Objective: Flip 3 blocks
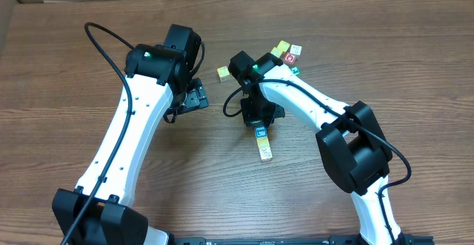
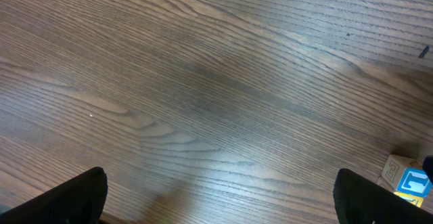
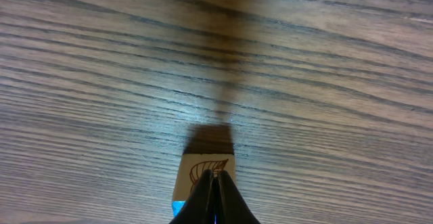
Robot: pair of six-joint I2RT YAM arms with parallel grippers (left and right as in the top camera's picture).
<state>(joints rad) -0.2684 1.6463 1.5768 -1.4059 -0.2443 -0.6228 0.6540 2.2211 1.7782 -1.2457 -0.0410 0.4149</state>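
My right jaws are pressed fully shut with nothing between them. They hang just beyond the teal-faced block, pointing down toward it. In my right wrist camera the dark fingertips sit together in front of that block. It shows a cream face with a brown line drawing and a sliver of blue at its lower left corner. I cannot tell whether the tips touch the block.

The teal-faced block lies on the wooden tabletop at one end of a short straight line of blocks. At the other end of the line, on the near side of the teal-faced block, is a cream block. The stretch between the two is yellow, and from overhead I cannot make out whether it is a cube of its own.

My left jaws stand wide open and hold nothing. They are well to the left of the teal-faced block and a little beyond it, over bare tabletop. My left wrist camera shows a dark fingertip in each lower corner. The teal-faced block sits at the right edge of that view, blue face toward me, with a cream face beside the blue one and some yellow under it.

A lone yellowish cube sits beyond the teal-faced block and to its left. Beyond the teal-faced block and to its right is a small cluster of cubes, among them a red-faced cube and a green-faced cube.
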